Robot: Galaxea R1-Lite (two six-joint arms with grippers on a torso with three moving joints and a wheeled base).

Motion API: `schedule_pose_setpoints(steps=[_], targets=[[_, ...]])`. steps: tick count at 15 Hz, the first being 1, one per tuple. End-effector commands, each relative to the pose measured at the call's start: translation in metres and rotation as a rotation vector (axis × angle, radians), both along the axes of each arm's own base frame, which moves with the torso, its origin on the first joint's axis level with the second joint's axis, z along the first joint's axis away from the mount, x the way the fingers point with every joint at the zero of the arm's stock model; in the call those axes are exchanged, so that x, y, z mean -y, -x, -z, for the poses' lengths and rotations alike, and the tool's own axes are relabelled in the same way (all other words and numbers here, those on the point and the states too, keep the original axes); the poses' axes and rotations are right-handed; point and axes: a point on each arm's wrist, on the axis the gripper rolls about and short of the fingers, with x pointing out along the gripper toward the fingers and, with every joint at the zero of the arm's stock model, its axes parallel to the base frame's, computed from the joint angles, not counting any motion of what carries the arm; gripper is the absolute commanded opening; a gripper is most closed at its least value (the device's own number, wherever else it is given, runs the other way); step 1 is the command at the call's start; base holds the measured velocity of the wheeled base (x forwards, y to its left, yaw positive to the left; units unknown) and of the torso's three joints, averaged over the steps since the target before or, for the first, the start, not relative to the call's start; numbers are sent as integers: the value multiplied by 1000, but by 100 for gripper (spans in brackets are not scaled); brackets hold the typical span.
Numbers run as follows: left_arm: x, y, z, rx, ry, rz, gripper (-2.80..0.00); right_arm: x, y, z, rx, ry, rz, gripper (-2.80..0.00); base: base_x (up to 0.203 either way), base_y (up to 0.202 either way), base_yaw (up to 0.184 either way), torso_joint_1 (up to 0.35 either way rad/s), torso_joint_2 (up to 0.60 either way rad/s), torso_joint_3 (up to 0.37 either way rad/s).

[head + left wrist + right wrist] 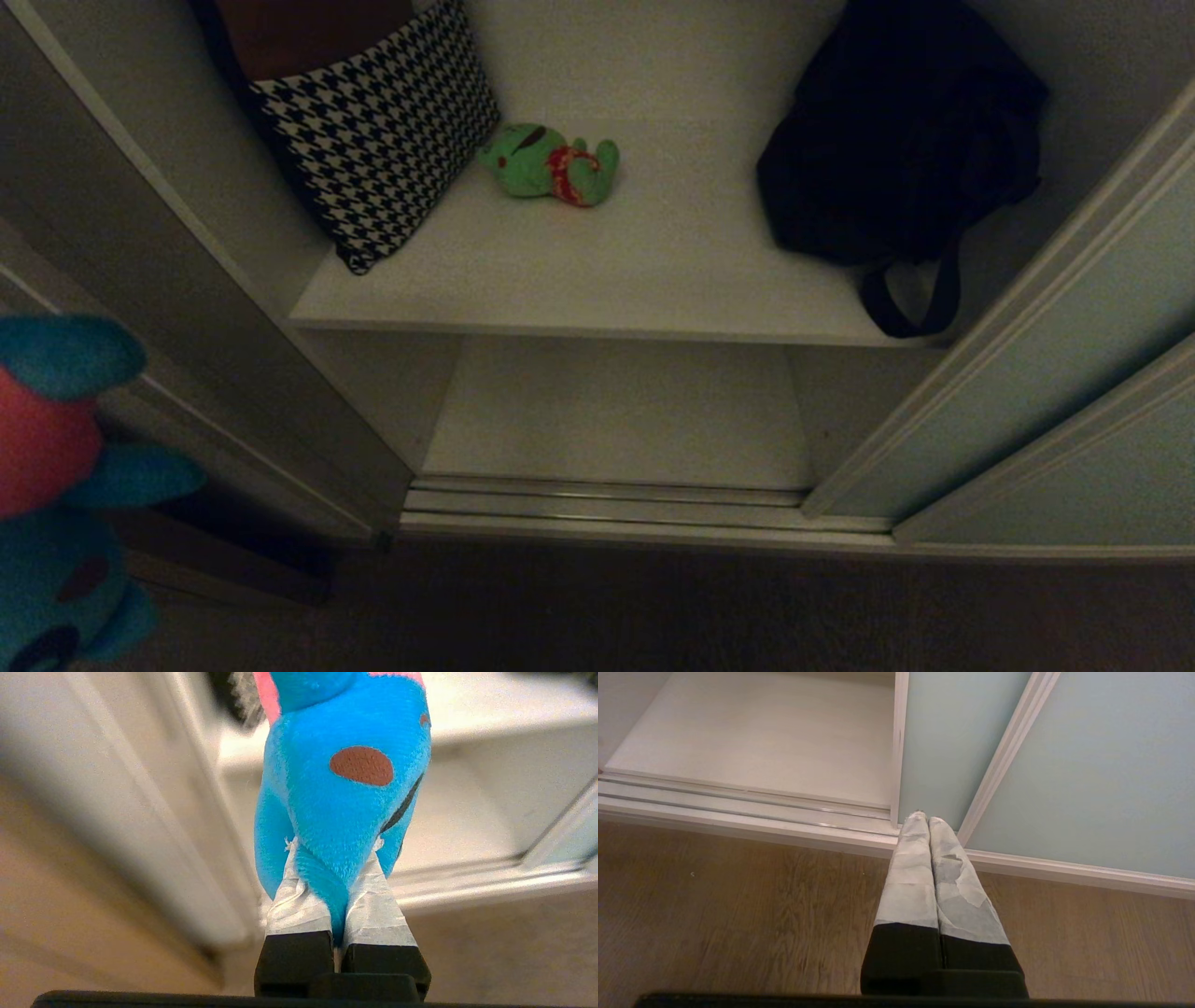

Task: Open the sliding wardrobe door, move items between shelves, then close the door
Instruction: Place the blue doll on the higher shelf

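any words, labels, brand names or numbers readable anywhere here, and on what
None: no readable text shows in any view.
blue plush toy, held in the left gripper: only a brown patch, no lettering.
green plush toy: a red patch, no words.
houndstooth cushion: pattern only.
black bag: too dark to show any label.
sliding wardrobe door: plain panel.

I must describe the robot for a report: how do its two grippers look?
Both look alike. The left gripper and the right gripper each have two long tapering fingers wrapped in pale grey tape, worn and creased, on black blocky bases. No cables or markings show.
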Motion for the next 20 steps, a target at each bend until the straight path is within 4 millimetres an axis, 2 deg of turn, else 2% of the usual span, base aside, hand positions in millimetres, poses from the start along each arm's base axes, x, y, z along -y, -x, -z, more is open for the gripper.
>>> schedule_pose_setpoints(steps=[1, 3, 6, 9, 11, 13, 15, 18, 20], targets=[[1, -49, -44, -135, 10, 31, -280, 0, 0, 0, 2, 0, -2, -280, 0, 0, 0, 0, 0, 0], [3, -102, -89, -178, 26, 106, -280, 0, 0, 0, 2, 0, -1, -280, 0, 0, 0, 0, 0, 0], [16, -186, -138, -207, 36, 244, -280, 0, 0, 0, 2, 0, -1, -280, 0, 0, 0, 0, 0, 0], [53, -266, -154, -253, 51, 388, -280, 0, 0, 0, 2, 0, -1, -280, 0, 0, 0, 0, 0, 0], [90, -305, -158, -268, 90, 454, -280, 0, 0, 0, 2, 0, -1, -280, 0, 0, 0, 0, 0, 0], [126, -333, -150, -311, 136, 485, -280, 0, 0, 0, 2, 0, -1, -280, 0, 0, 0, 0, 0, 0], [155, -356, -129, -383, 170, 478, -280, 0, 0, 0, 2, 1, -2, -280, 0, 0, 0, 0, 0, 0], [182, -379, -97, -470, 240, 482, -280, 0, 0, 0, 2, 0, -1, -280, 0, 0, 0, 0, 0, 0], [193, -390, -84, -481, 275, 492, -280, 0, 0, 0, 2, 0, -1, -280, 0, 0, 0, 0, 0, 0]])
